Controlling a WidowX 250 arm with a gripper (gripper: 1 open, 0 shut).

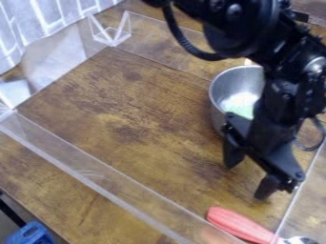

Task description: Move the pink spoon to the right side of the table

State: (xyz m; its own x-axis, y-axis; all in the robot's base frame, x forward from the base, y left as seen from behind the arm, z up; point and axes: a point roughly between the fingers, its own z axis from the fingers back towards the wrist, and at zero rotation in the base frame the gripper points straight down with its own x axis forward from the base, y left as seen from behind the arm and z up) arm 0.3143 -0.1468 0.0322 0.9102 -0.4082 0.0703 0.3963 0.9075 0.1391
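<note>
Black gripper (250,179) hung w/ fingers apart over tabletop's (121,124) right side, pink spoon (239,225) lay nr bottom-right corner, silver pot (234,93) partly hidden behind gripper.

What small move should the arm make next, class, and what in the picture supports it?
Probably ease the open gripper down and toward the camera, over the spoon's pink handle: it hangs beyond the spoon, with nothing between its fingers.
</note>
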